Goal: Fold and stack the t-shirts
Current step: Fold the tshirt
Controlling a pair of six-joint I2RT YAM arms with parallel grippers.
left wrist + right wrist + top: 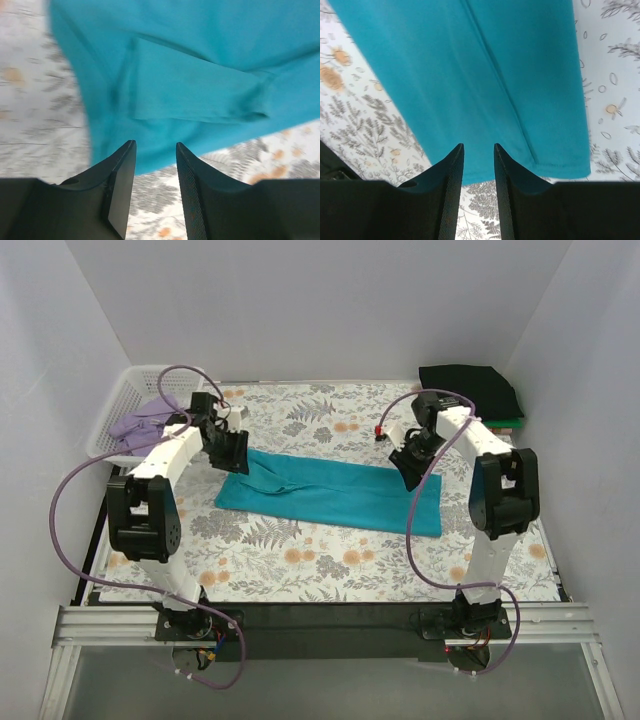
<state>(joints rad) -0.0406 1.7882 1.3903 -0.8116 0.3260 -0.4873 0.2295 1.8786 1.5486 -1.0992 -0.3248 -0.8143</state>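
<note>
The teal t-shirt [335, 492] lies folded into a long strip across the middle of the floral table cloth; it also shows in the left wrist view [190, 85] with a sleeve folded over it, and in the right wrist view [485, 85]. My left gripper [229, 453] hovers open and empty over the strip's left end [155, 146]. My right gripper [410, 466] hovers open and empty over the strip's right end [478, 147]. A lavender-purple shirt [140, 423] lies in the basket. A black shirt [470, 390] lies folded at the back right, with green and orange-red edges under it.
The white lattice basket [125, 400] stands at the back left. The floral table cloth [320, 570] covers the table. White walls close in the back and sides. A black rail runs along the near edge at the arm bases.
</note>
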